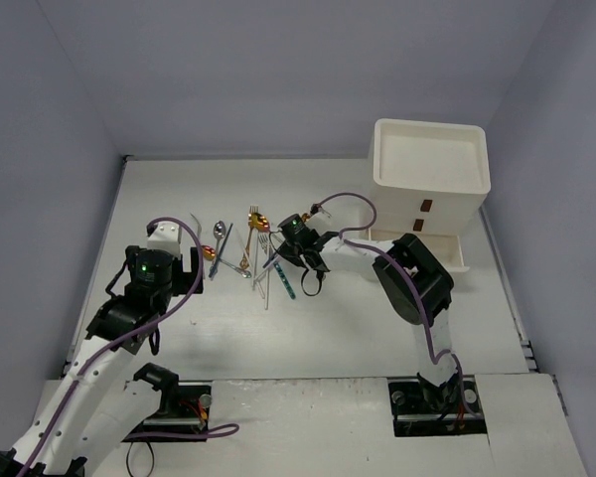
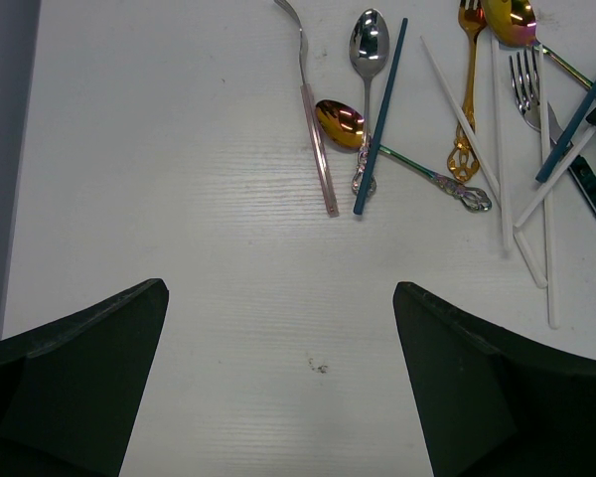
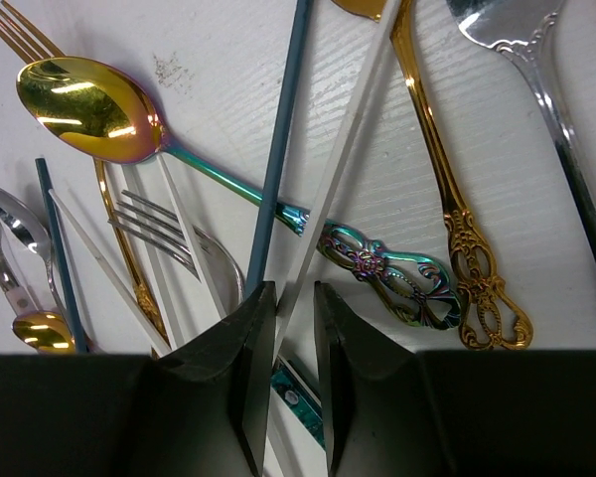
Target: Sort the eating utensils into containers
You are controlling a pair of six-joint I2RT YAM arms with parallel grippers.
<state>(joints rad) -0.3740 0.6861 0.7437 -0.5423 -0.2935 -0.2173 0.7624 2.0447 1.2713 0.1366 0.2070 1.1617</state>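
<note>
The eating utensils (image 1: 246,250) lie in a loose pile mid-table: gold, silver and iridescent spoons and forks mixed with white and blue sticks. My right gripper (image 3: 295,288) is low over the pile's right side, its jaws a narrow gap apart. A white stick (image 3: 348,149) runs up out of that gap, touching the left finger only. A blue stick (image 3: 283,129) and a teal handle (image 3: 298,402) lie close by. My left gripper (image 2: 280,288) is open above bare table, short of a silver spoon (image 2: 369,45) and a gold spoon (image 2: 340,121). The containers (image 1: 429,184) stand at the back right.
The cabinet's bottom drawer (image 1: 455,255) is pulled out toward the right arm. An iridescent spoon (image 3: 89,104), an ornate gold handle (image 3: 447,189) and a silver fork (image 3: 169,234) crowd round the right fingers. Blue walls enclose the table on three sides.
</note>
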